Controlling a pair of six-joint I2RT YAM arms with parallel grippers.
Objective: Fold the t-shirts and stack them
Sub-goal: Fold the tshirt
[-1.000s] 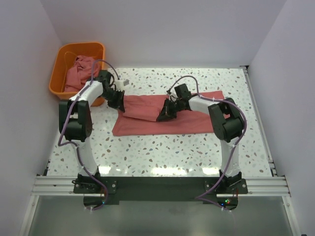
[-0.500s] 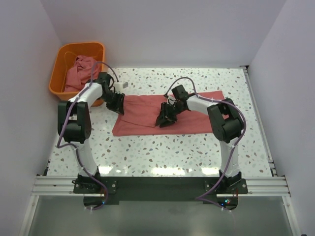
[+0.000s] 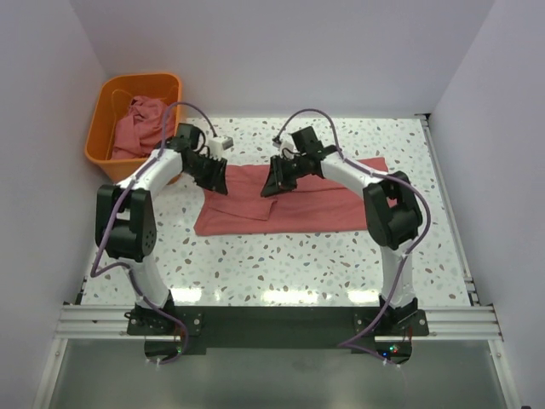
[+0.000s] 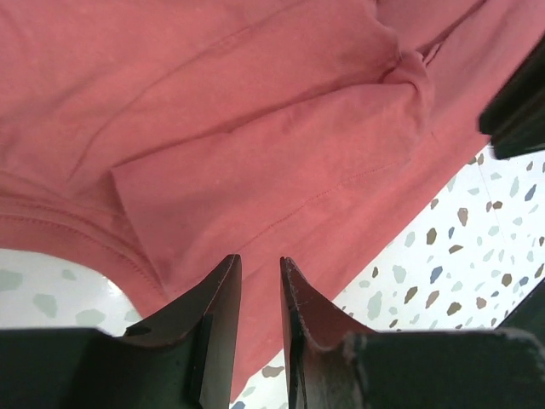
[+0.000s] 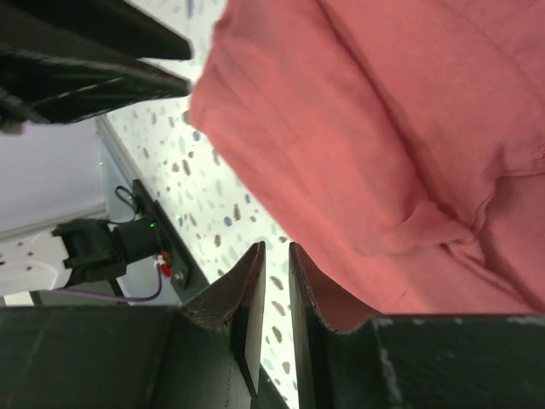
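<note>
A t-shirt lies on the table, a second t-shirt in the basket far left.

Speckled white table carries one red-pink t-shirt, partly folded, lying flat mid-table. Orange basket stands at its far-left corner.

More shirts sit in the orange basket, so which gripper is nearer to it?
Left. The left gripper hovers over the spread t-shirt's left end, just right of the orange basket; the right gripper is farther right, above the shirt's middle.
</note>
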